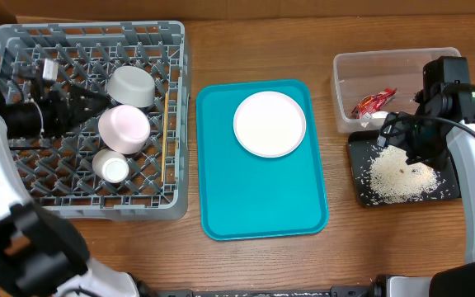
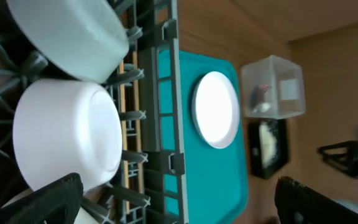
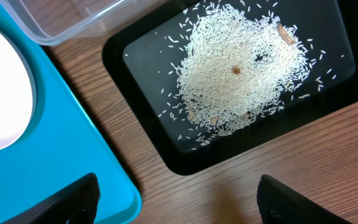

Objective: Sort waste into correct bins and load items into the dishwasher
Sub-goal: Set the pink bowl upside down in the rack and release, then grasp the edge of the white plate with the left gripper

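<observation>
The dish rack (image 1: 23, 188) is grey latticework. The flat tray (image 1: 262, 206) is teal, the plate (image 1: 270, 124) white. The shallow tray (image 3: 145, 65) is black, scattered with white grains (image 3: 241, 68). The wrapper (image 1: 373, 102) is red, white-printed.

table (image 1: 262, 264): wood, visible grain, low sheen.
dish rack (image 1: 97, 210): grey moulded plastic, matt.
teal tray (image 1: 262, 198): plastic, smooth, faint gloss.
plate (image 1: 270, 124): white, smooth, glossy; ceramic or plastic not determinable.
grey bowl (image 1: 131, 86): smooth, satin.
pinkish-white bowl (image 1: 124, 128): smooth, soft sheen.
cup (image 1: 112, 167): white, smooth.
chopsticks (image 1: 165, 140): pale wood, matt.
clear tub (image 1: 369, 62): transparent plastic, smooth walls.
black tray (image 3: 148, 68): smooth, near matt.
grains (image 3: 241, 74): white, matt, loose.
wrapper (image 1: 373, 102): red film, crumpled, shiny.
</observation>
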